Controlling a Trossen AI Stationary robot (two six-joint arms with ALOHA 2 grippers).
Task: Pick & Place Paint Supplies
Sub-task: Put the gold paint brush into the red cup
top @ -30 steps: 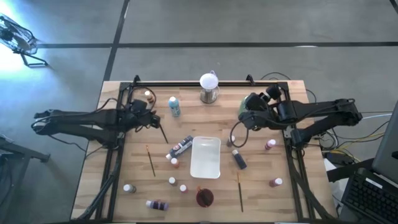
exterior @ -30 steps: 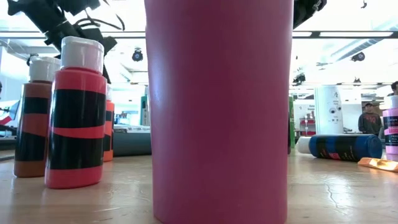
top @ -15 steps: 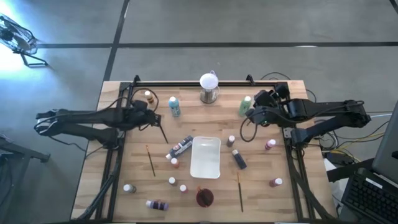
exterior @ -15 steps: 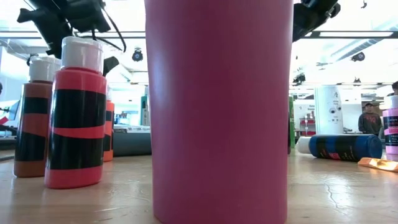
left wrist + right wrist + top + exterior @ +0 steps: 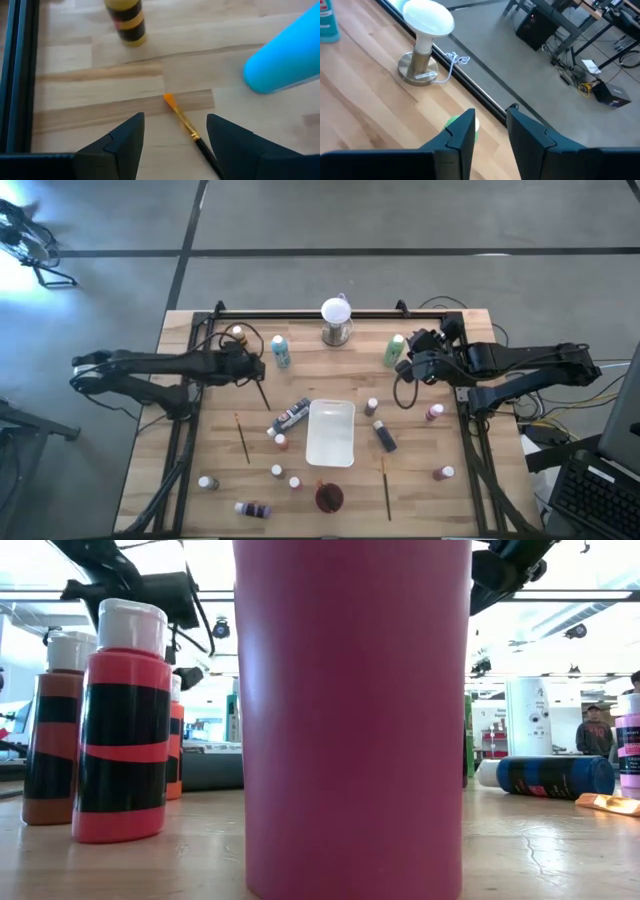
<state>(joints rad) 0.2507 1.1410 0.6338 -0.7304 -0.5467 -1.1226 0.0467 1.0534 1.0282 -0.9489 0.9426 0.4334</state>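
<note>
Fingers spread, our left hand [image 5: 172, 132] straddles the brush [image 5: 187, 127]; we should pinch its ferrule squarely, while our right hand [image 5: 490, 131], narrowly parted, hovers above the green bottle [image 5: 460, 122].

Place: robotics lab or workshop
Floor: bare concrete [image 5: 400, 220]
Gear: computers and loose cables [image 5: 580, 82] on the floor
Room: open hall under ceiling lights [image 5: 560, 595]

No lettering on any bottle label can be read
</note>
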